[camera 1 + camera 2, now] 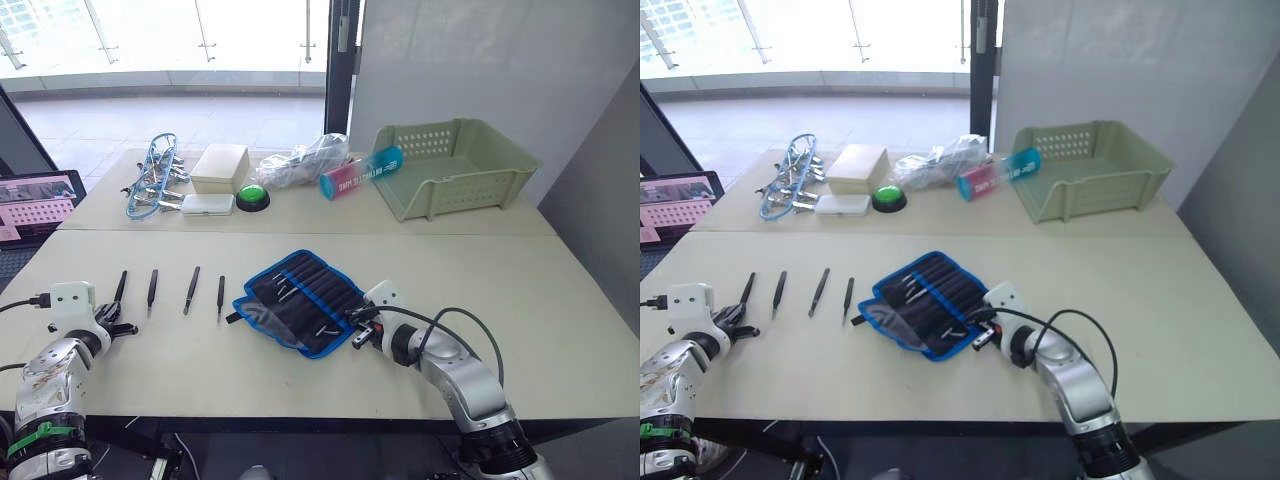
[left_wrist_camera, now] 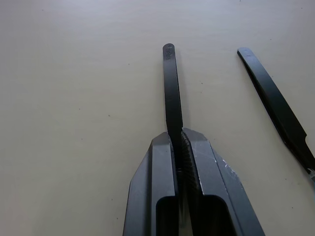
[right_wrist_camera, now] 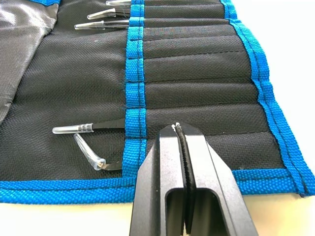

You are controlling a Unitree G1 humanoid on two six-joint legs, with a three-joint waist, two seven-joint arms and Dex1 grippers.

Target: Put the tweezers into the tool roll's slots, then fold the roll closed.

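1. Tweezers [image 1: 191, 290]: four slim, black, pointed pieces lie in a row on the tabletop [image 1: 560, 300], well apart from one another and to the left of the roll. The leftmost one [image 2: 172, 91] is flat and matte, with a rounded end.
2. Left gripper [image 2: 179, 140]: its fingers are pressed together on the leftmost piece, which lies flat on the tabletop. Judged step: picking up this piece for insertion.
3. Roll [image 1: 300, 300]: lies open near the tabletop's front edge. It is coarse-woven black fabric with bright blue ribbed edging. The slots [image 3: 197, 69] run as narrow parallel pockets across its inner face. Several slots already hold tools with clear tip caps [image 3: 71, 130].
4. Right gripper [image 3: 179, 129]: rests at the roll's right edge with its fingers closed together; whether fabric is caught between them cannot be told.
5. Next move, as judged: lift the pinched piece, carry it to a free slot, and align it with the pocket mouth. The roll is not yet folded.
6. Beyond: a pale green perforated basket [image 1: 455, 165].
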